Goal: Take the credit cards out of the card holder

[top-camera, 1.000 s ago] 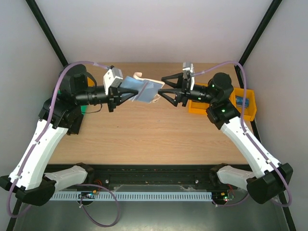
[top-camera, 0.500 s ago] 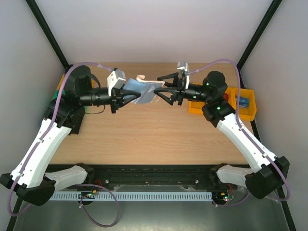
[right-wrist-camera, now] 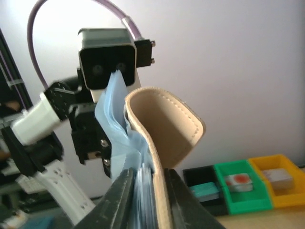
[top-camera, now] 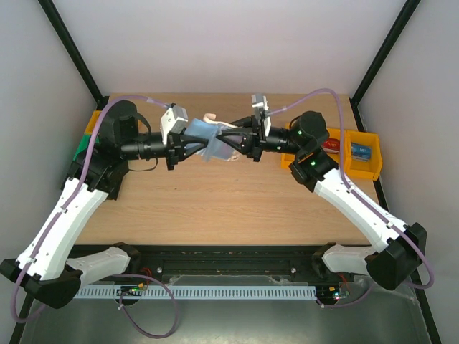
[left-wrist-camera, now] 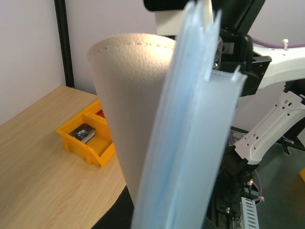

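The card holder hangs in the air between the two arms, its pale beige cover spread away from a fan of blue inner sleeves. My left gripper is shut on its left end; its fingertips are hidden behind the holder in the left wrist view. From the right, my right gripper is shut on the holder. In the right wrist view its fingers pinch the blue sleeves and the beige cover together. The credit cards are hidden inside the sleeves.
Yellow bins stand at the table's right edge; one holds a small dark box, another something red. Black, green and yellow bins sit at the left edge. The holder is well above the wooden table.
My right gripper has moved left onto the card holder's free end and closed on it. The left arm has kept its grip and shifted slightly right.
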`<state>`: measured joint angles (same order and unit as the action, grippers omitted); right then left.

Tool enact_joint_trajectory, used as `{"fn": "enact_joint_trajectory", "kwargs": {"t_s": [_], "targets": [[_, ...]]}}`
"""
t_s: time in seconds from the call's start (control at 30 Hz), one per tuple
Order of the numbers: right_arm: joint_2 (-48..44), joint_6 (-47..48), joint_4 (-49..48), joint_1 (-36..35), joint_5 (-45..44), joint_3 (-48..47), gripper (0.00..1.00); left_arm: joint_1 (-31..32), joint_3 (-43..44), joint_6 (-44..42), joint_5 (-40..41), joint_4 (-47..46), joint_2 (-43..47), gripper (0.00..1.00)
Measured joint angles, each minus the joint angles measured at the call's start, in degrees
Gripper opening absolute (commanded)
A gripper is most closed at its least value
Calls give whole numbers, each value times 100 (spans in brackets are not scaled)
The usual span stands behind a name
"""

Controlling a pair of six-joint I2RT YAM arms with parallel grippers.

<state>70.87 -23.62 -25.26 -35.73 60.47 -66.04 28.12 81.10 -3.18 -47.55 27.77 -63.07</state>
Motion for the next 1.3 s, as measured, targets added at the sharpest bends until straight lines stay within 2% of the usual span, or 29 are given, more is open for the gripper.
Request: {"fn": "enact_joint_trajectory", "kwargs": {"t_s": [0.03,0.07,0.1,0.17,0.23,0.37,0.4,0.5,0.63,0.67,0.77,0.8,0.83,0.87,0.93,0.97,1.0,1.17,1.3], "targets": [[0,-22,-44,-4,-17,0,3,0,-24,0,37,-7,4,2],[2,-96,-87,-15,-39,2,2,0,-44,4,83,-24,9,3],[2,-144,-101,-24,-50,4,2,-2,-57,4,127,-44,17,12],[2,-175,-96,-31,-105,7,2,0,-68,13,214,-57,42,40],[2,-155,-37,-31,-168,-2,2,0,-138,-28,330,-105,85,63],[2,35,503,-33,-400,-140,2,-4,-343,-275,577,-74,203,90],[2,96,682,-33,-490,-197,2,-9,-372,-439,612,-7,227,94],[2,278,1086,-81,-726,-319,2,-13,-476,-798,686,168,315,96],[2,533,1394,-352,-1027,-387,2,-17,-522,-887,647,166,328,90],[2,568,1436,-417,-1069,-387,2,-15,-538,-876,627,162,328,80],[7,673,1537,-564,-1161,-387,2,-11,-629,-763,638,68,326,27],[7,684,1563,-575,-1158,-389,2,-7,-664,-732,684,20,321,13],[7,699,1582,-579,-1141,-389,2,-4,-695,-702,741,-26,313,4],[7,741,1602,-584,-1147,-389,12,-4,-717,-667,754,-48,304,2],[17,791,1624,-538,-1078,-387,41,22,-723,-614,752,-52,308,2],[17,820,1641,-505,-942,-389,51,17,-723,-577,702,-57,308,2],[9,817,1655,-485,-859,-391,57,9,-723,-529,671,-72,308,2],[-140,994,1932,105,-313,-387,65,-313,-957,131,79,-481,389,2],[-254,1224,2306,614,-59,-385,62,-448,-1189,579,-367,-817,527,2]]}}
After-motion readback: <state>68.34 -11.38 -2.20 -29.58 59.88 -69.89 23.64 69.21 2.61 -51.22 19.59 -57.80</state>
